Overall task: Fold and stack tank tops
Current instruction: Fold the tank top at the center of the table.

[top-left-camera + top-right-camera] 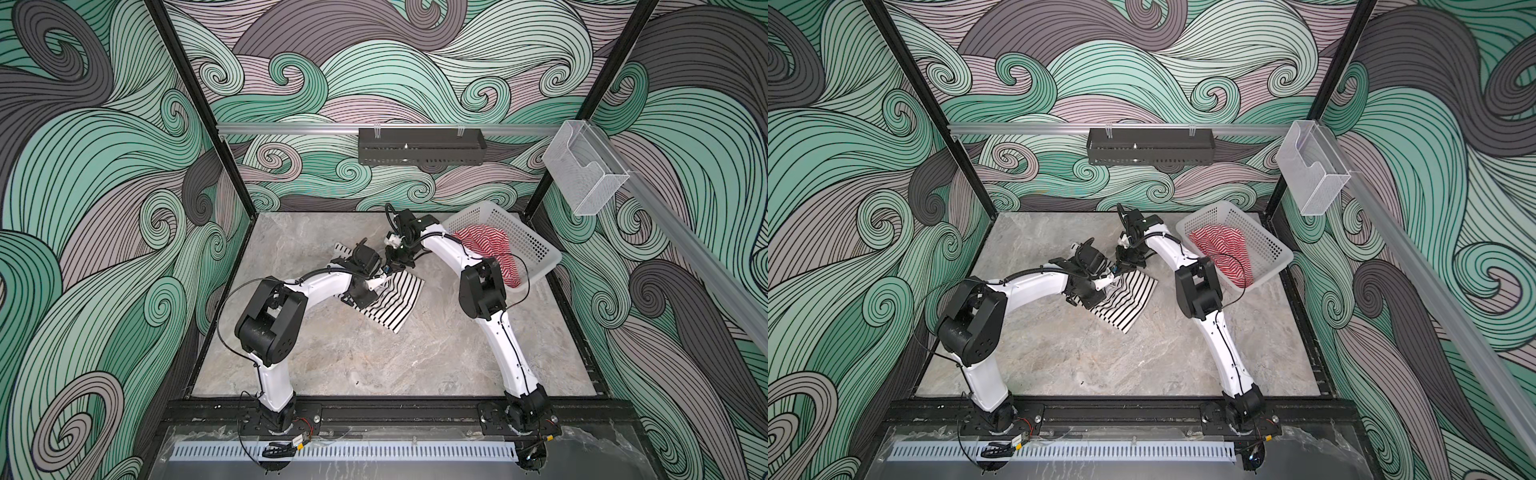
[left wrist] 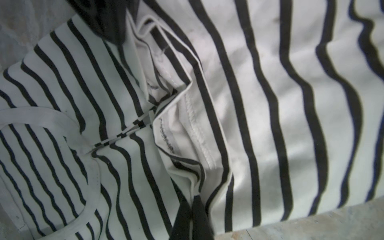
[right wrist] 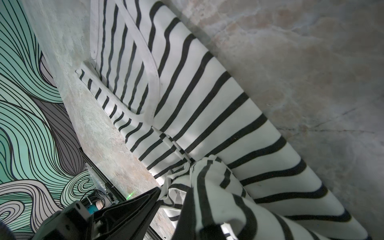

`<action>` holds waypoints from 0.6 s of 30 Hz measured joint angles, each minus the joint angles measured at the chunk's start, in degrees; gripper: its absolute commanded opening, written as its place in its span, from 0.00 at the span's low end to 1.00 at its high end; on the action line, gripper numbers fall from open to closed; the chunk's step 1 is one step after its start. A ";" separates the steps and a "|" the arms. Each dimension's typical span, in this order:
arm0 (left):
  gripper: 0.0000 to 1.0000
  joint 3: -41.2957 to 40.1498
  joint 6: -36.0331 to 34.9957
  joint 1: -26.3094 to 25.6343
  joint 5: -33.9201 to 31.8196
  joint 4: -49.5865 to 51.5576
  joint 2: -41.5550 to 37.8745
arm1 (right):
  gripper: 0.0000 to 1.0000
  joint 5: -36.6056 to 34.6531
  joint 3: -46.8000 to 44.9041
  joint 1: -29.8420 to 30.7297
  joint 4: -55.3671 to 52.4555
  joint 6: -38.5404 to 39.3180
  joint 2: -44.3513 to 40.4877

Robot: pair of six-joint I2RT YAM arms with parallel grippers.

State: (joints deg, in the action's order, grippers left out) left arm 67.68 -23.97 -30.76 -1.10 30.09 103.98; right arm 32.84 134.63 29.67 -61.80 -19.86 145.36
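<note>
Toward the middle of the grey marbled worktop point(image 1: 353, 365) lay the black-and-white tank top point(image 1: 397, 305), partly folded and set askew, one corner pointing back toward the arm bases. At its far edge the two tools met almost side by side. The left tool point(image 1: 379, 283) was pressed together on a fold of the striped cloth; the left wrist view showed hem layers bunched between its fingers. Just beyond it, the right tool point(image 1: 391, 268) was likewise closed, pinching a raised bunch of the same top, while the rest of the fabric lay flat on the worktop. Farther back on the right stood the white perforated basket point(image 1: 536, 249), and the red-and-white tank top point(image 1: 486, 247) lay crumpled inside it.
</note>
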 measured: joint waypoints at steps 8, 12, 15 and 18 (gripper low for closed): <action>0.01 -0.66 0.46 0.83 -4.35 -3.48 -0.37 | 0.03 1.90 8.09 0.17 -0.59 -0.26 3.23; 0.02 -0.09 1.46 1.01 -9.27 -4.48 1.42 | 0.29 2.78 11.58 0.26 -0.57 -0.72 7.98; 0.23 0.90 2.40 1.03 -13.66 -4.39 4.46 | 0.43 3.41 13.92 0.26 -0.74 -1.29 11.13; 0.41 1.60 3.58 1.01 -18.56 -4.33 5.81 | 0.48 3.58 14.60 -0.07 -0.55 -1.57 11.58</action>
State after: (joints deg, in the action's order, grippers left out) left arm 69.28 -20.38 -29.76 -19.66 25.76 109.80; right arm 36.42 149.23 29.61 -62.35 -21.43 156.94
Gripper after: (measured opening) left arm 0.332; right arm 0.464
